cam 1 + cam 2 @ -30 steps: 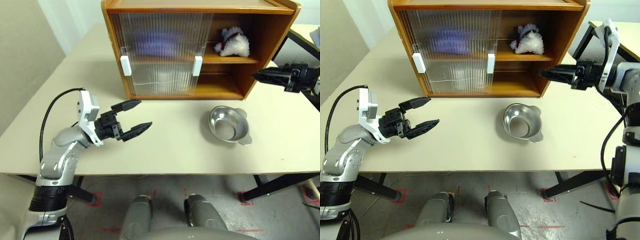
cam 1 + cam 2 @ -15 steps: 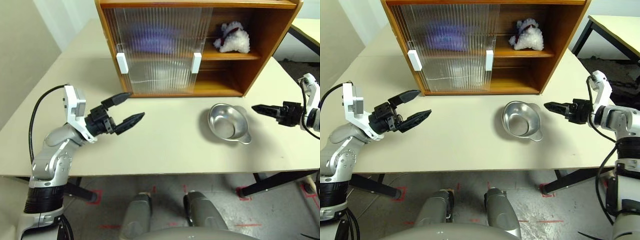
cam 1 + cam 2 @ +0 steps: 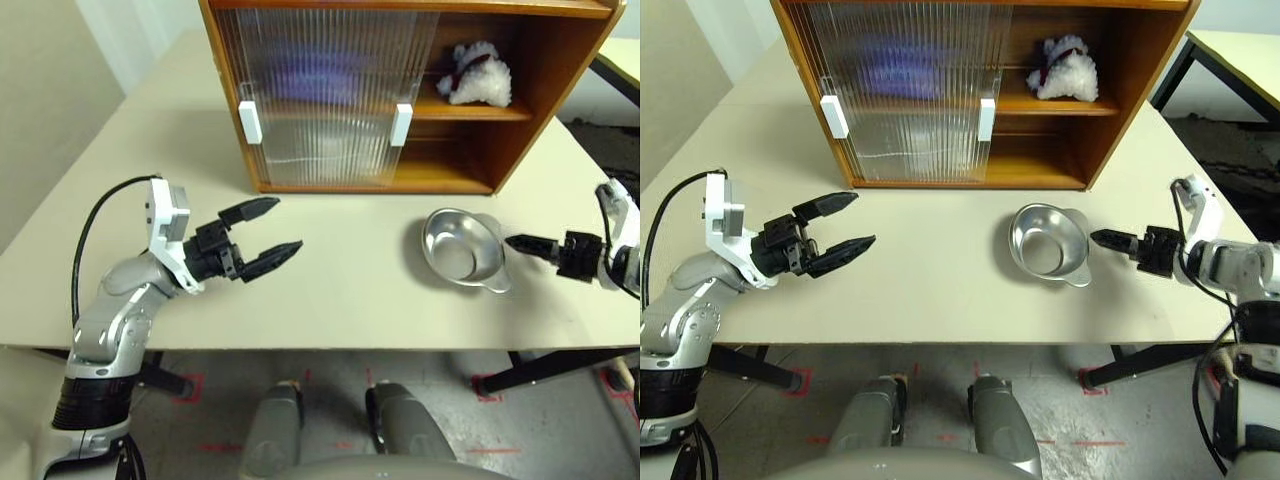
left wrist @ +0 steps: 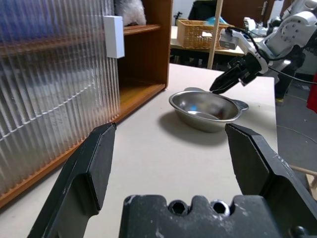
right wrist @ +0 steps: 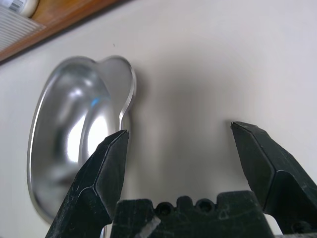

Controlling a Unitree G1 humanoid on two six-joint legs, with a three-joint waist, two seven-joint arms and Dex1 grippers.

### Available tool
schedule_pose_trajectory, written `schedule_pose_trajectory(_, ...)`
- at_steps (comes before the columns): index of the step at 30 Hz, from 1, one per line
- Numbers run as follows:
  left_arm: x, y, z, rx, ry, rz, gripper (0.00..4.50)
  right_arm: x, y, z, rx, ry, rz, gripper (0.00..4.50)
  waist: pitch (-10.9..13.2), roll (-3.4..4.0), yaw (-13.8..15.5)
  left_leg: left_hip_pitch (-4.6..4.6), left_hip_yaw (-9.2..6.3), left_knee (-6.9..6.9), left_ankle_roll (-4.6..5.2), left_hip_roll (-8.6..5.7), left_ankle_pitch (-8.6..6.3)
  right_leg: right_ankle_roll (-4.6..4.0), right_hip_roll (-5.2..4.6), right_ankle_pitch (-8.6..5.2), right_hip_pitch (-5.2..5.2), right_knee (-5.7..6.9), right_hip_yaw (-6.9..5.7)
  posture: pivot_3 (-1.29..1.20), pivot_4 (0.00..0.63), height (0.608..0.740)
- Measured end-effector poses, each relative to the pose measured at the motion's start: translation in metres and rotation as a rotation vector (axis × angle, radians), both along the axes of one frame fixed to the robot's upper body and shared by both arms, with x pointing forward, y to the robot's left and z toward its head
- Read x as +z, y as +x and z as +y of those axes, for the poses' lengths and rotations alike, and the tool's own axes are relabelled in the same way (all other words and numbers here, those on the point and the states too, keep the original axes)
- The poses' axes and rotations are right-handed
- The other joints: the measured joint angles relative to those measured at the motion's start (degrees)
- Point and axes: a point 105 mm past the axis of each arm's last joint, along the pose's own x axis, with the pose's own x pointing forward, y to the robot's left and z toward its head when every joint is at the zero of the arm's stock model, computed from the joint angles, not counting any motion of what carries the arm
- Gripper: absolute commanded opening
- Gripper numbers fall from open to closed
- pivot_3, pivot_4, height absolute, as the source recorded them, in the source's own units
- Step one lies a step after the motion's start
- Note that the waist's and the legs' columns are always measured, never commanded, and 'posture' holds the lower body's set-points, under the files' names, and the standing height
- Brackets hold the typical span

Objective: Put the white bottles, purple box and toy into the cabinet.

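Note:
The cabinet (image 3: 560, 90) stands at the table's far side, its ribbed doors slid over the left part. On the open upper shelf lies the toy (image 3: 478, 78). A purple blur behind the door is the purple box (image 3: 315, 80). A pale blur sits behind the door on the lower shelf, and the labelled edge of a white bottle (image 5: 17, 5) shows there. My left gripper (image 3: 288, 225) hangs open and empty over the table, left of the cabinet's front. My right gripper (image 3: 512, 241) is open and empty, low beside the metal dish's right rim.
A shiny metal dish (image 3: 460, 250) sits on the table in front of the cabinet's open right half, its handle (image 5: 124, 84) between my right fingers' line and the cabinet. The table's near edge runs just under both arms. Another table stands at the far right.
My right gripper has dropped from beside the cabinet's right wall to table height next to the dish. The left gripper has stayed put; the camera view has shifted slightly.

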Motion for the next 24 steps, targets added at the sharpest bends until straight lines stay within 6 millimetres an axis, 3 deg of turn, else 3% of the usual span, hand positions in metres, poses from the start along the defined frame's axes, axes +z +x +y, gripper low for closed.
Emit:
schedule_pose_trajectory(9, 0.012, 0.013, 0.000, -0.031, 0.007, -0.040, 4.50, 0.010, -0.019, 0.006, 0.004, 0.142, 0.030, 4.48, -0.14, -0.05, 0.00, -0.03, -0.02, 0.08, -0.18, -0.01, -0.11, 0.05, 0.00, 0.03, 0.01, -0.04, -0.04, 0.14, 0.036, 0.740)
schedule_pose_trajectory(15, 0.001, 0.016, 0.001, -0.040, 0.021, -0.011, 4.50, 0.004, -0.040, 0.010, 0.018, 0.176, 0.092, 4.48, -0.27, 0.02, -0.30, -0.17, -0.03, 0.10, -0.05, -0.01, -0.03, 0.07, 0.00, 0.04, -0.05, -0.07, -0.05, 0.11, 0.034, 0.740)
schedule_pose_trajectory(24, -0.001, 0.022, -0.002, -0.064, 0.037, -0.013, 4.50, -0.010, -0.042, 0.028, 0.035, 0.218, 0.112, 4.48, -0.36, -0.10, -0.75, -0.16, -0.04, 0.10, -0.11, 0.00, -0.07, 0.13, 0.00, 0.07, -0.05, -0.08, -0.07, 0.12, 0.045, 0.740)
